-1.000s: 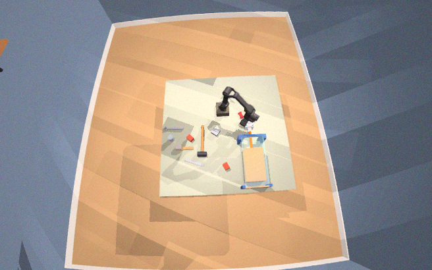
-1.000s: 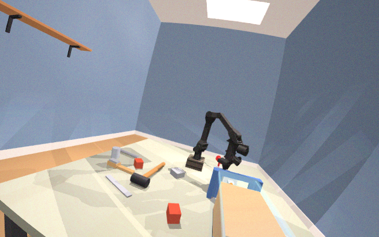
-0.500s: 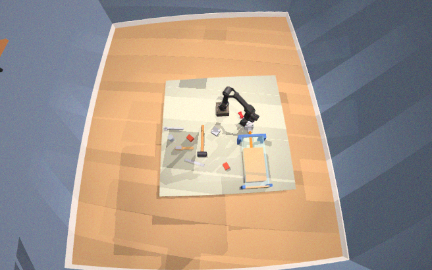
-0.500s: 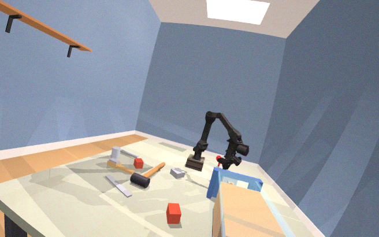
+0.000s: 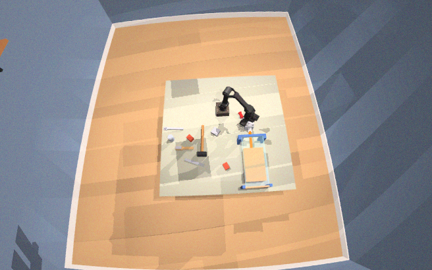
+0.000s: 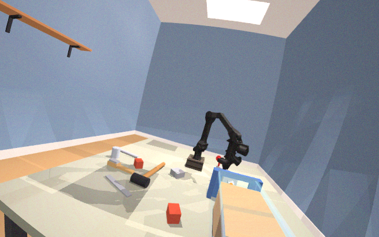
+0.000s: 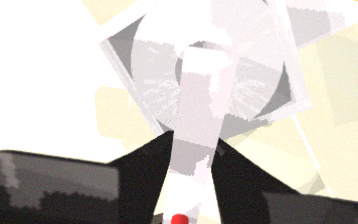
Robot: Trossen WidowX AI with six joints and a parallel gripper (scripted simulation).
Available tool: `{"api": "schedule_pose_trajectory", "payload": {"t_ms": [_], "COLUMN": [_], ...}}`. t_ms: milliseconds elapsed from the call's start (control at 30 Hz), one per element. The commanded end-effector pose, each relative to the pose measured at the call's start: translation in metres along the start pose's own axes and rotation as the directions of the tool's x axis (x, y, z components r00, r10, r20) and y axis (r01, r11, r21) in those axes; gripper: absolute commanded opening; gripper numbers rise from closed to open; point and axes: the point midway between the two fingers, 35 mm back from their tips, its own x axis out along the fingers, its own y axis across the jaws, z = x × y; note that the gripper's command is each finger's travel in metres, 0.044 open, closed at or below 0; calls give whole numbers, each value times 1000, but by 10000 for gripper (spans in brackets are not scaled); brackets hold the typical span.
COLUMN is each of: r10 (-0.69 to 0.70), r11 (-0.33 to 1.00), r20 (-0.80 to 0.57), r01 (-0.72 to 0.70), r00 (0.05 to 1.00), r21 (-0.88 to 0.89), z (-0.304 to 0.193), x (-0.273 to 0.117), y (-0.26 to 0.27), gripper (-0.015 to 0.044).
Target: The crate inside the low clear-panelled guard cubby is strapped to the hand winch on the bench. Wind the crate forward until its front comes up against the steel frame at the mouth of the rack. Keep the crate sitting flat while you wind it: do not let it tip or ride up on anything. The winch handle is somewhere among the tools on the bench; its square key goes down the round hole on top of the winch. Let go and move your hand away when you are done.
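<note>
My gripper is shut on the pale arm of the winch handle. The handle's red knob shows beside the gripper. The handle's far end lies over the middle of the winch; its key and the hole are hidden. An orange strap runs from the winch through the blue frame to the tan crate. The crate looks flat between the clear panels. A gap shows between its front and the frame in the top view.
A black-headed mallet, a grey block, a grey bar and two red blocks lie left of the cubby. A white cylinder and a wooden-handled tool are farther left.
</note>
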Motion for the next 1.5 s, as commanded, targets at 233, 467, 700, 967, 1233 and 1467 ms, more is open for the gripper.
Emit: {"api": "schedule_pose_trajectory", "payload": {"t_ms": [233,467,700,967,1233,1467], "r10": [6,6,9,4,1,-2], "r11": [1000,999,998,1000,998,995], "r20": [-2,-1,0,-3,-4,-6], "r01": [-6,-6,-9,-4,-1,1], "r00": [1000,1000,1000,1000,1000,1000], "r21": [25,32,69,-4,-56,-100], "z": [1,1,1,1,1,1], "x": [4,4,4,4,4,4], "y": [2,2,4,1,-1,-3], "gripper": [0,0,0,0,0,0]}}
